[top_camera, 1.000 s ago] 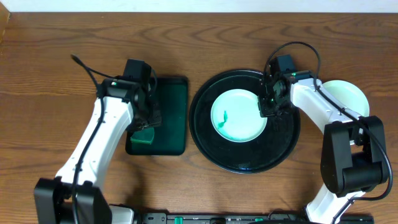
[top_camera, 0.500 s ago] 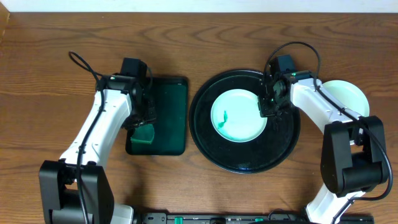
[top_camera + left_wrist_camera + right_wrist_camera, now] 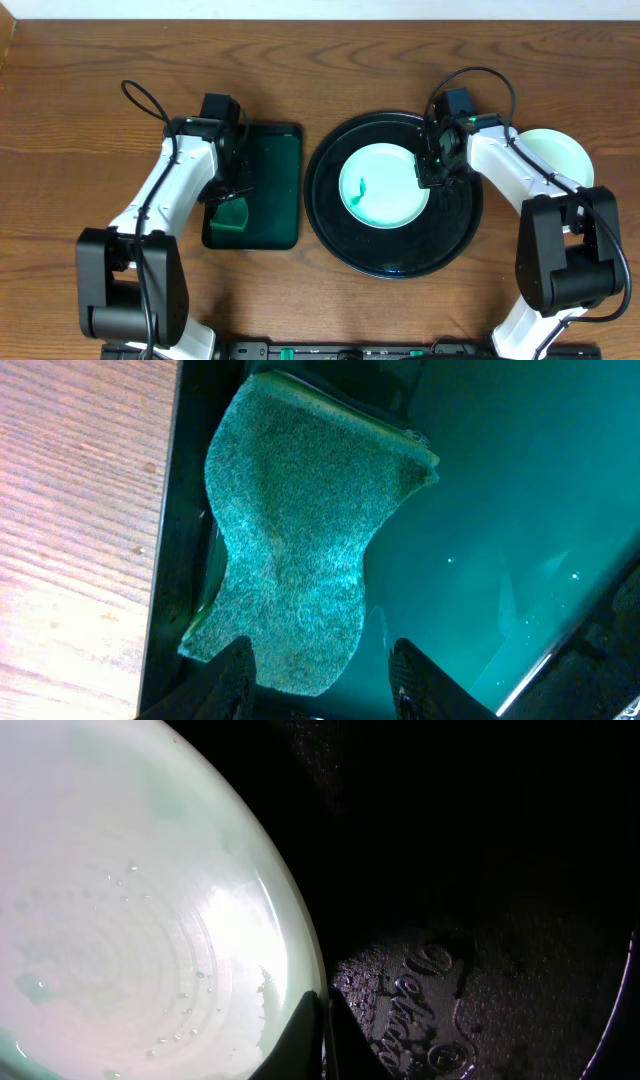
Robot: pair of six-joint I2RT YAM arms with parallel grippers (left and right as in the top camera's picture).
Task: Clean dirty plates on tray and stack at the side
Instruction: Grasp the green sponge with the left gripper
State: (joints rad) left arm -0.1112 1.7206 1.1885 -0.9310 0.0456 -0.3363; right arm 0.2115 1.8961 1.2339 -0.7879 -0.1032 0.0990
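A pale mint plate [image 3: 385, 187] with a small green smudge lies on the round black tray [image 3: 395, 258]. My right gripper [image 3: 432, 172] is shut on the plate's right rim; in the right wrist view its closed tips [image 3: 325, 1020] pinch the plate [image 3: 130, 900] edge above the tray [image 3: 480, 870]. Another plate [image 3: 560, 155] rests on the table right of the tray, partly hidden by my right arm. My left gripper [image 3: 232, 195] hovers open over a green sponge [image 3: 232, 217]; the sponge [image 3: 300, 530] lies just beyond the tips of the left gripper [image 3: 325, 675], ungripped.
The sponge sits at the near left of a dark green rectangular tray [image 3: 272, 170], left of the black tray. Bare wooden table [image 3: 70, 510] borders that tray's left rim. A cable [image 3: 140, 100] loops above my left arm.
My left arm's elbow and lower links have swung to the right while its gripper stayed over the sponge. The right arm and the plate have not moved.
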